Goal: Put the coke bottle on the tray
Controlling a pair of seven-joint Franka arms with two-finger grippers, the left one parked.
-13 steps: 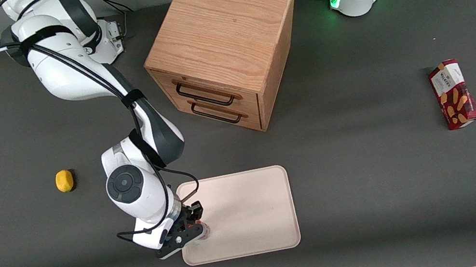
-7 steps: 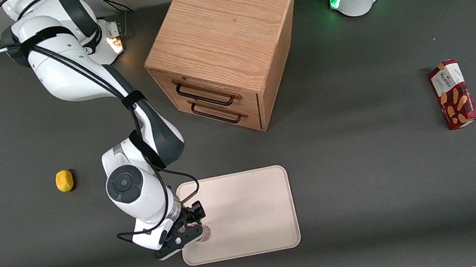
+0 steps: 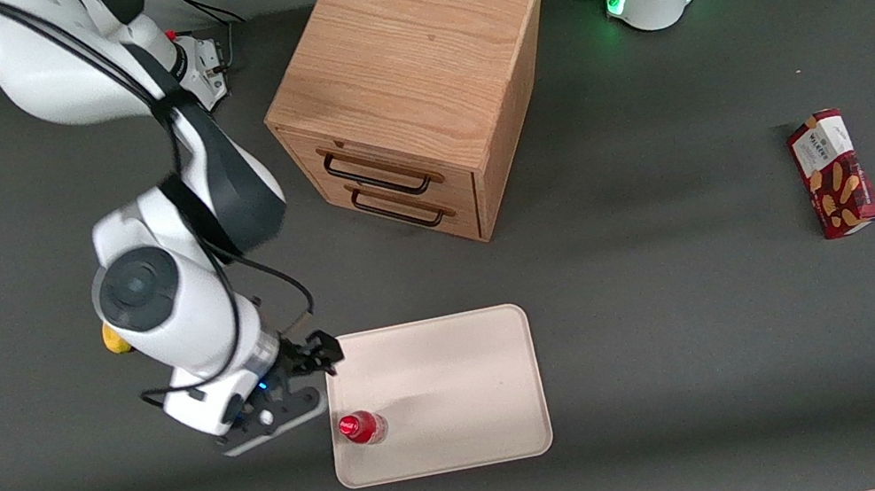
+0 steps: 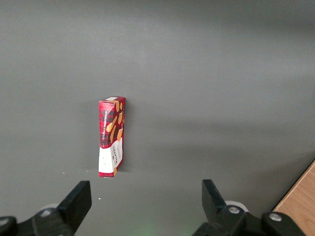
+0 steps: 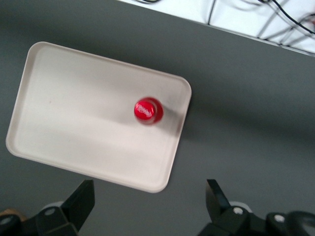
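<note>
Now coke bottle (image 3: 363, 428) upright near tray (image 3: 459, 368) edge, open gripper (image 3: 284, 398) above, apart

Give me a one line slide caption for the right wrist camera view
Small red-capped coke bottle stands upright on the flat cream-white tray, released; the open right gripper hangs above it.

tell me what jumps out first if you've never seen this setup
The coke bottle stands upright on the cream tray, near the tray's edge toward the working arm's end. The open pincer hangs beside that edge, clear of the bottle. A wooden two-drawer cabinet stands farther from the front camera than the tray, and a red biscuit box lies toward the parked arm's end.
</note>
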